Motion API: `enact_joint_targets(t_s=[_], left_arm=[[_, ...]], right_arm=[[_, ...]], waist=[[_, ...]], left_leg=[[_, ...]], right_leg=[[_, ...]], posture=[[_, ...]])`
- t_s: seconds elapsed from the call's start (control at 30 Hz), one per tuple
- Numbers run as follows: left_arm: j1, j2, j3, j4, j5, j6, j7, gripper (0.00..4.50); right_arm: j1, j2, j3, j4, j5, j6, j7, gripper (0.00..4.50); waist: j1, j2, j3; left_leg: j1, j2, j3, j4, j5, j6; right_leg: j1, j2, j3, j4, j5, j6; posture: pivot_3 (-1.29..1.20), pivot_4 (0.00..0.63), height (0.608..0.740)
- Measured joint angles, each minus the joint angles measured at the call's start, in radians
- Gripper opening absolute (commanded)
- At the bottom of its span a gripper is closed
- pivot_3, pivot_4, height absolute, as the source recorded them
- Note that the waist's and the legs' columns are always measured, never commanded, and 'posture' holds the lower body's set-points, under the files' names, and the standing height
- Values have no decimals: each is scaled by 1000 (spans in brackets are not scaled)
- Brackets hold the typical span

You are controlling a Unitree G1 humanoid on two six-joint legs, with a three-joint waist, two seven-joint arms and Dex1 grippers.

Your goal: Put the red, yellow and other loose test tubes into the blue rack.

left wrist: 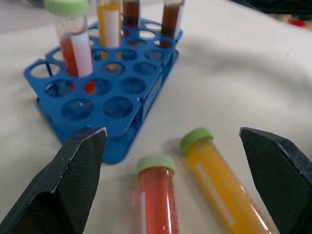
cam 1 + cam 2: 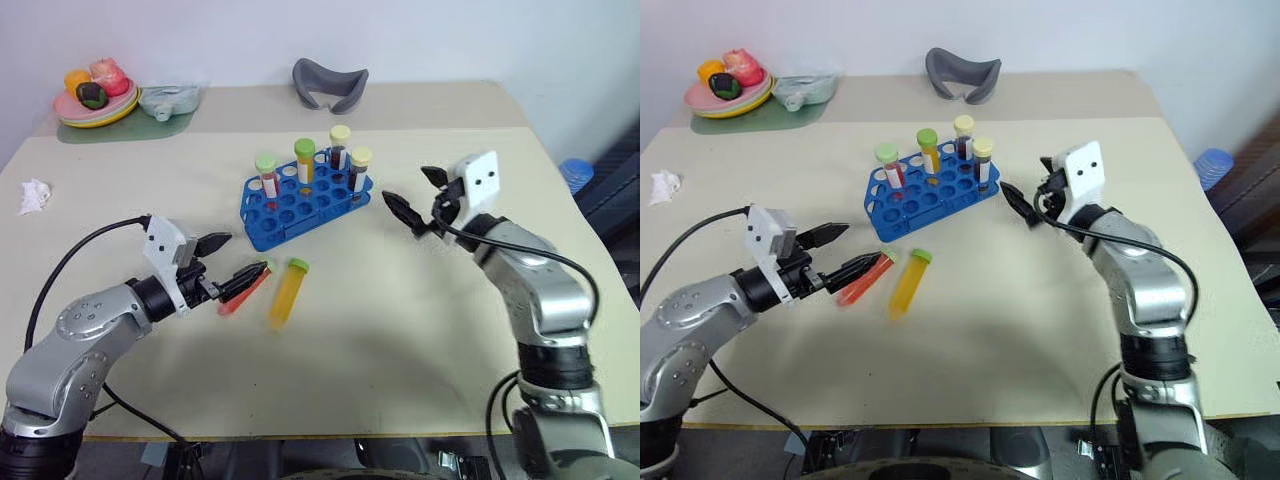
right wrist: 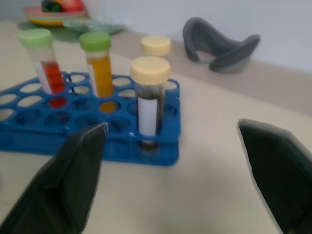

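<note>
Blue rack (image 2: 305, 200) stands on the table (image 2: 420, 330) between the two claws, four capped tubes upright in its far holes. Left gripper (image 2: 228, 265) is spread wide and empty — the red tube (image 2: 245, 290) lies flat just ahead of its fingers, the yellow tube (image 2: 285, 292) just beside that. Right gripper (image 2: 418, 197) — jaws wide, nothing held — hangs near the rack's other end.

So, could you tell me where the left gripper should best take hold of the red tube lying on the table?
Probably mid-barrel, just below the green cap. The red tube lies flat beside the yellow tube, cap toward the blue rack; the open left gripper is still above and short of it, so move in, then close from its sides.
</note>
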State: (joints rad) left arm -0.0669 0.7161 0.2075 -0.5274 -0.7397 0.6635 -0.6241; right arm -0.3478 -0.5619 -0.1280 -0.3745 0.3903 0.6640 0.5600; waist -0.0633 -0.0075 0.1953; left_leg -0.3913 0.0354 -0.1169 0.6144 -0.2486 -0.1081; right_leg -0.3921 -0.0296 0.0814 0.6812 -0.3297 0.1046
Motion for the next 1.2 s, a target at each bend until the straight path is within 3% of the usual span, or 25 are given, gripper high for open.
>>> enact_joint_targets(t_s=[0.13, 0.3, 0.63, 0.83, 1.07, 1.2], left_arm=[[-45, 27, -13, 53, -37, 17, -101, 4500], [-70, 88, -42, 82, -7, 25, -173, 4500], [-125, 259, -98, 92, 34, 115, -298, 4500], [-291, 287, -108, 94, -95, 350, -288, 4500], [-609, 266, -118, 143, -362, 842, -161, 4500], [-733, 273, -238, 234, -502, 943, -26, 4500]], right_arm=[[153, -155, -77, -132, 105, 82, 133, 4396], [319, -310, -153, -203, 174, 47, 334, 4396], [366, -383, -195, -208, 220, -83, 546, 4396], [325, -384, -149, -186, 213, -121, 569, 4396], [270, -384, -95, -149, 193, -146, 564, 4396], [233, -382, -68, -132, 181, -153, 558, 4396]], waist=[[6, -1, 1], [6, -2, 1], [14, -6, 4], [19, -7, 5], [17, -8, 5], [17, -8, 5]], left_leg=[[0, 0, 1, 0, 0, 0], [0, 0, 1, 0, 0, 0], [0, 0, 1, 0, 0, 0], [0, 0, 1, 1, 0, 0], [0, 0, 0, 1, 0, 0], [0, 0, 0, 2, 0, 0]], right_leg=[[0, 0, 0, -2, 0, 0], [1, 0, 1, -2, 0, 0], [1, 0, 0, -2, 0, 0], [1, 0, 0, -2, 0, 0], [1, 0, 0, -2, 0, 1], [1, 0, 0, -1, 0, 1]], posture=[[0, 150, 740], [0, 150, 740], [0, 150, 740], [0, 150, 740], [0, 150, 740], [0, 150, 740]])
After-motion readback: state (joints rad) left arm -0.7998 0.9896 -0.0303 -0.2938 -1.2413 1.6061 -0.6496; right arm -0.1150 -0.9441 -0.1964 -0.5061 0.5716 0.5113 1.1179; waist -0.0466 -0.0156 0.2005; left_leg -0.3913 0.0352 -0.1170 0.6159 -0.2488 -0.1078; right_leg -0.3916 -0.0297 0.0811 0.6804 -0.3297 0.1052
